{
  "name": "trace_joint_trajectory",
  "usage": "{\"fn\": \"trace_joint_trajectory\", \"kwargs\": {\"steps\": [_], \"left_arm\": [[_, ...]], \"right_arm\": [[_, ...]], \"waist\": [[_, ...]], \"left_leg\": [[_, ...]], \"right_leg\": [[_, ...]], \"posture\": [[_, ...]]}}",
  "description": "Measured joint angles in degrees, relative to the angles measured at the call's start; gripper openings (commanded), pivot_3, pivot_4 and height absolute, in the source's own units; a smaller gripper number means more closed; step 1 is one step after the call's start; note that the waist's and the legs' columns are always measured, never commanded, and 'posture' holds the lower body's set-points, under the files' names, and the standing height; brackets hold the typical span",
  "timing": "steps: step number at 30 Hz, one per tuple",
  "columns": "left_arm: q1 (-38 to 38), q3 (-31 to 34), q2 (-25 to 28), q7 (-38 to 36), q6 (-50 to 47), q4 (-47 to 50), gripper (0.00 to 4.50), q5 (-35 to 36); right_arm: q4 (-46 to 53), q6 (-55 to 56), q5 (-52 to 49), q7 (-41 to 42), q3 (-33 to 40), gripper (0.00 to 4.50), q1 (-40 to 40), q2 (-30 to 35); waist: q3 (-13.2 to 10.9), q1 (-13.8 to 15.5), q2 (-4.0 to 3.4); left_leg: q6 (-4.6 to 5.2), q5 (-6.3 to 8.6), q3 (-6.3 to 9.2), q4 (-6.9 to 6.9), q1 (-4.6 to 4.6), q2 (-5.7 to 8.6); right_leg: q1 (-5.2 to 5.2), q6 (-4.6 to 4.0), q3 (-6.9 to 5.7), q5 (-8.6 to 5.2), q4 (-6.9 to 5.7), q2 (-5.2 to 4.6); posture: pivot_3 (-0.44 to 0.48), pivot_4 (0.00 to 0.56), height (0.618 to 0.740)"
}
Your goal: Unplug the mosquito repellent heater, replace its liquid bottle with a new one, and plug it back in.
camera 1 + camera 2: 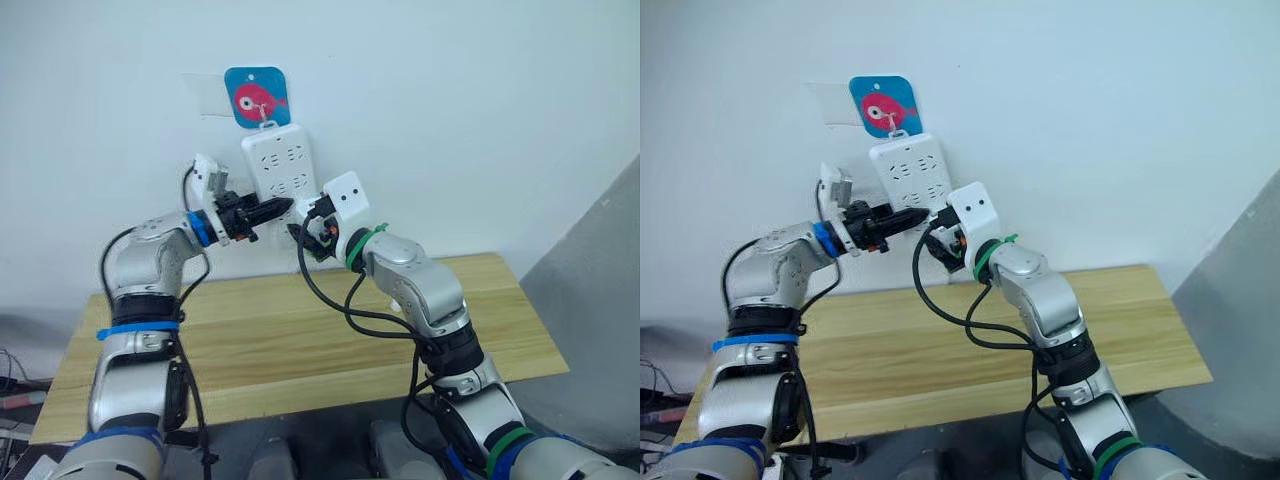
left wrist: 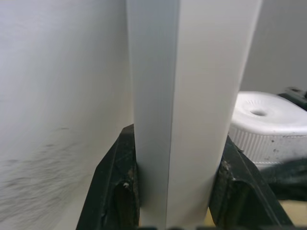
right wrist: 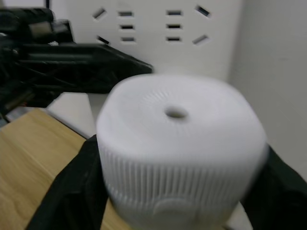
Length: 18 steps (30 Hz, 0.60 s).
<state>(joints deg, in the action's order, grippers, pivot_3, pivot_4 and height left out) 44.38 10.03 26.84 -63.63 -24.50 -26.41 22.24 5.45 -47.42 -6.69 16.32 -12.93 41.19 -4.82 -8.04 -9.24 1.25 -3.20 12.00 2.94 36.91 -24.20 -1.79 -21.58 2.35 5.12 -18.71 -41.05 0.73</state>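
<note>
Mosquito repellent heater held at wall strip

Mosquito repellent heater (image 3: 180,153) is clamped in right claw (image 3: 182,191), just in front of the hanging power strip (image 1: 277,160), above the bench (image 1: 300,330). Left claw (image 2: 175,191) pinches the strip's lower edge. Liquid bottle not visible.

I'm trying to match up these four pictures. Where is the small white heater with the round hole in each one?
Head views: hidden behind the right gripper at the power strip's lower end.
Left wrist view: heater beside the strip's edge.
Right wrist view: heater between the black fingers.
Shared landmark: the power strip.
</note>
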Motion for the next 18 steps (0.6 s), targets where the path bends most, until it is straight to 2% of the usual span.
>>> {"fn": "trace_joint_trajectory", "kwargs": {"steps": [7,18], "left_arm": [[0.7,-1.5,-0.1,-1.7,0.3,-0.2,1.33,0.3],[1.8,-1.9,0.1,-2.2,1.5,-2.3,1.33,0.3]], "right_arm": [[5.7,-2.0,-1.6,1.4,0.5,4.48,-2.0,3.0],[20.5,-11.8,-9.4,7.0,4.5,4.48,-9.1,15.3]], "waist": [[0.0,1.0,0.00],[0.0,1.3,0.00]], "left_leg": [[0.01,0.02,0.08,-0.12,-0.48,0.07],[0.01,0.02,0.09,-0.20,-0.59,0.20]], "right_leg": [[-0.26,0.16,-0.01,-0.11,0.33,-0.16],[-0.32,0.16,-0.01,-0.18,0.44,-0.24]], "posture": [[-0.092,0.108,0.740],[-0.110,0.109,0.740]]}}
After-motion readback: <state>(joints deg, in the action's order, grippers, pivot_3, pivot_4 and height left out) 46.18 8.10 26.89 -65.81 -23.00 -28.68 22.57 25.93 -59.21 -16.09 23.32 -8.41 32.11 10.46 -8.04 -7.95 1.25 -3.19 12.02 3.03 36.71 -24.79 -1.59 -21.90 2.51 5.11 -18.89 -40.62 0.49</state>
